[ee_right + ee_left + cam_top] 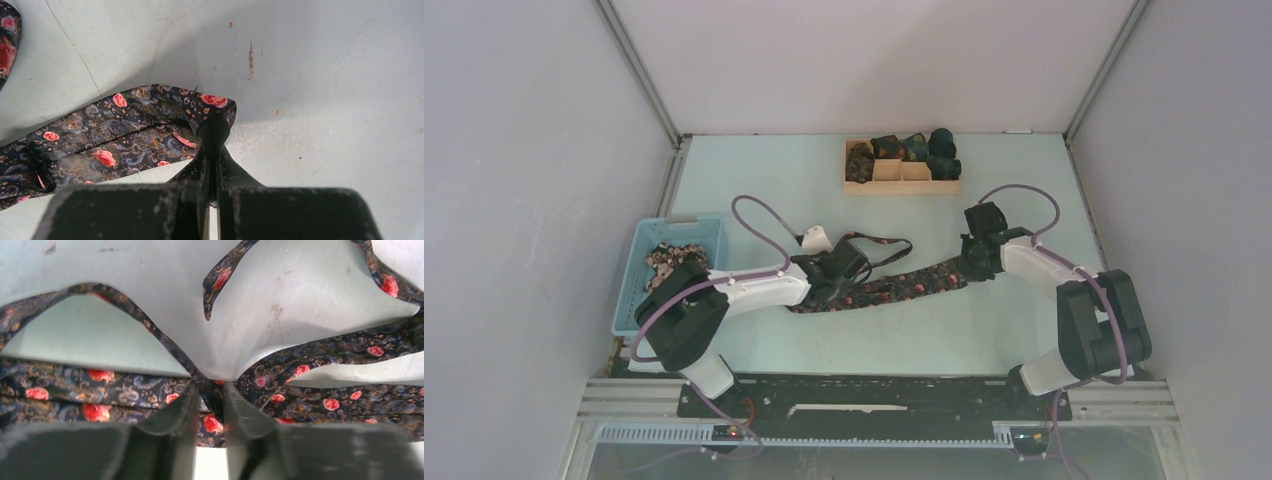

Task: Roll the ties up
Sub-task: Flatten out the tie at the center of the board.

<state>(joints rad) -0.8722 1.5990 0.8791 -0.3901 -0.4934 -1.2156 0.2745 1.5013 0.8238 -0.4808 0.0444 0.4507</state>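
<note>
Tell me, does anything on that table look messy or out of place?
Yes: the tie on the table isn't lying straight. Its thin end loops and twists back over itself by the left hand, and the wide end is folded over where the right hand pinches it.

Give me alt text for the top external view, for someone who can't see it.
A dark floral tie lies across a pale table: the right end effector holds one end, and the left end effector is down on it farther left. A blue basket sits at the left, a wooden tray of rolled ties at the back.
</note>
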